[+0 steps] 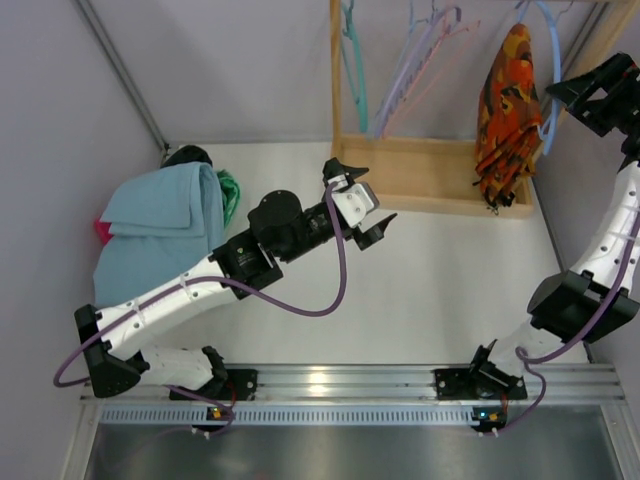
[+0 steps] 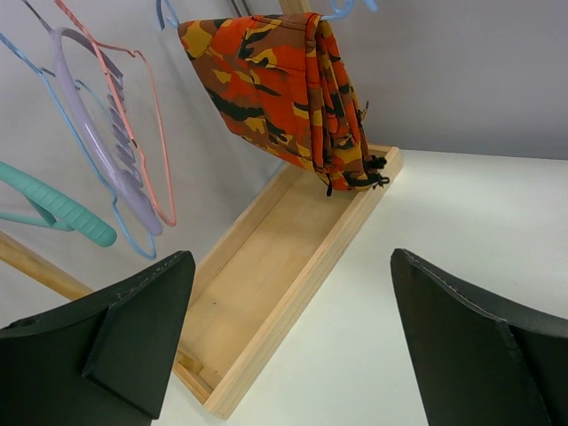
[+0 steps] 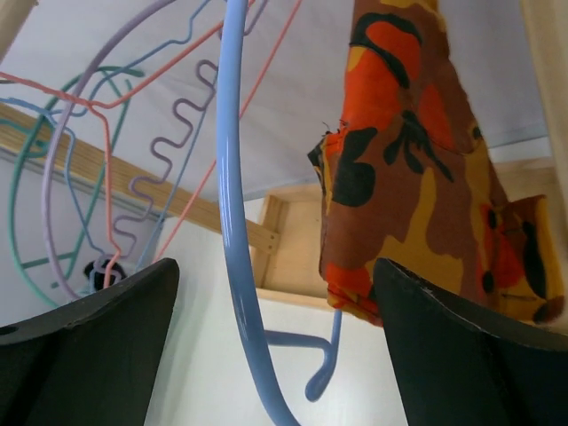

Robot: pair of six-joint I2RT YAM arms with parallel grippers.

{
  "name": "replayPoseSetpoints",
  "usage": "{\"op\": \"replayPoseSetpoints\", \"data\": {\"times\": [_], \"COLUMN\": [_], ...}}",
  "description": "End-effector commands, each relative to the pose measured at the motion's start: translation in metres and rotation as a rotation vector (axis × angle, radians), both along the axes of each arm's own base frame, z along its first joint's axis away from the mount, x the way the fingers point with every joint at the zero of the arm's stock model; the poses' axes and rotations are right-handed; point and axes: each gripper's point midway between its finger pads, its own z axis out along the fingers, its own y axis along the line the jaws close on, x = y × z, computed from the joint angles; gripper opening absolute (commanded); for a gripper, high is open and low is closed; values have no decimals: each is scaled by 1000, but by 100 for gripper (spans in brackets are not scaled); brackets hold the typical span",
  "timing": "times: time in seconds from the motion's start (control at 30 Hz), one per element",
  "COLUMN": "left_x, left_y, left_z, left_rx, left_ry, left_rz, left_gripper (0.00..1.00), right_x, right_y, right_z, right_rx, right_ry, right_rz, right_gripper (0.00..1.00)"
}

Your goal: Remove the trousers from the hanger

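While orange trousers (image 1: 505,120) hang on the rack (image 1: 430,160), the right gripper (image 3: 275,275) gapes wide beside them; left gripper (image 1: 360,192) wide, empty.

**Left arm** (image 1: 180,295) and **right arm** (image 1: 612,235): white moulded link shells, marked with small dark dots, alternate with blocky black joint housings. A purple cable (image 1: 330,300) runs in loose loops outside each arm, from base to wrist. The black base mounts (image 1: 225,385) each carry a small orange light (image 1: 213,412) at the near edge. **Left gripper** (image 1: 376,196): white body, black fingers. In the wrist views the fingers (image 2: 133,342) appear as matte black wedges with thin pale seams along the edges; the right pair (image 3: 461,342) is alike.
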Motion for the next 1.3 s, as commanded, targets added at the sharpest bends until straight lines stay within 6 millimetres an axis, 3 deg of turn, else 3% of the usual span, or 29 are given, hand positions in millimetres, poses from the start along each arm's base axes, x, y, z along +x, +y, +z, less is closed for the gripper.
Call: {"op": "replayPoseSetpoints", "data": {"times": [0.0, 0.23, 0.43, 0.6, 0.73, 0.8, 0.9, 1.27], "left_x": [-2, 0, 1, 1, 1, 1, 1, 3], "left_y": [1, -1, 1, 1, 0, 0, 1, -1], "left_z": [17, 14, 12, 11, 8, 7, 7, 4], "left_rx": [-44, -34, -31, -28, -20, -17, -18, 1], "left_ry": [-9, -10, -10, -9, -10, -12, -12, -21], "left_rz": [-9, -7, 4, 3, 0, -1, 0, 1], "left_gripper": [98, 98, 98, 98, 98, 98, 98, 98], "right_x": [6, 25, 25, 19, 13, 4, -3, -34], "right_y": [20, 49, 74, 82, 86, 91, 95, 108], "right_z": [36, 26, 32, 44, 53, 68, 81, 139], "right_rx": [88, 173, 244, 290, 307, 302, 302, 174], "right_ry": [-160, -142, -152, -186, -220, -280, -321, -573], "right_rz": [145, 276, 377, 415, 450, 483, 519, 553], "right_gripper": [91, 77, 63, 31, 13, 4, 0, 0]}}
